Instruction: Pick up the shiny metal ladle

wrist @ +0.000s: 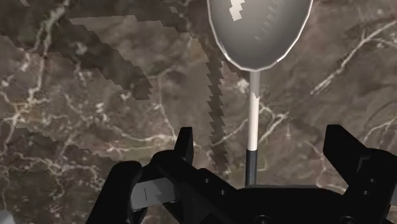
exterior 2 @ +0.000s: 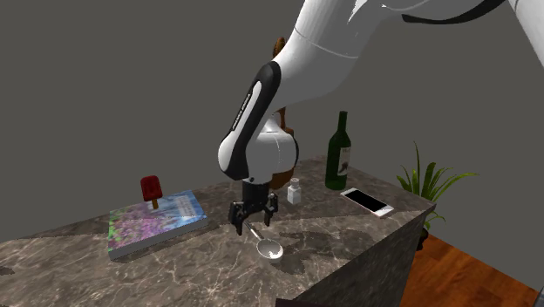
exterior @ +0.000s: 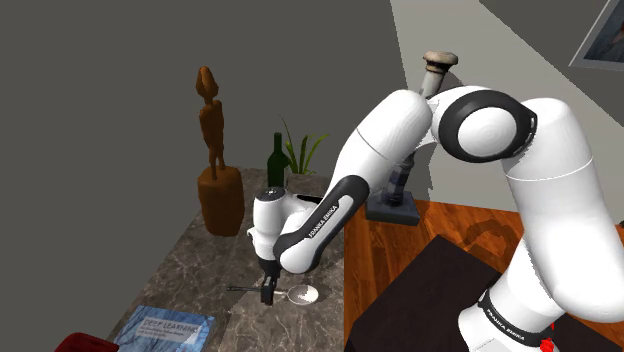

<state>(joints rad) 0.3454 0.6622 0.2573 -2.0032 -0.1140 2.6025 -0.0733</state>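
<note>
The metal ladle (exterior: 303, 294) lies flat on the dark marble counter (exterior: 200, 260), its shiny bowl toward the counter's edge and its thin handle running under my hand. In the second exterior view my black gripper (exterior 2: 253, 222) hangs just above the handle, close behind the bowl (exterior 2: 270, 249). The wrist view looks along the ladle (wrist: 259, 32): the handle passes between my two fingertips (wrist: 184, 149), which stand far apart on either side and do not touch it. My gripper (wrist: 264, 153) is open and holds nothing.
A thick book (exterior 2: 157, 222) and a red object (exterior 2: 151, 189) lie further along the counter. A green wine bottle (exterior 2: 338, 153), a small white bottle (exterior 2: 295, 192), a phone (exterior 2: 366, 201) and a wooden statue (exterior: 215, 160) stand behind. The counter edge (exterior 2: 366, 249) is close to the bowl.
</note>
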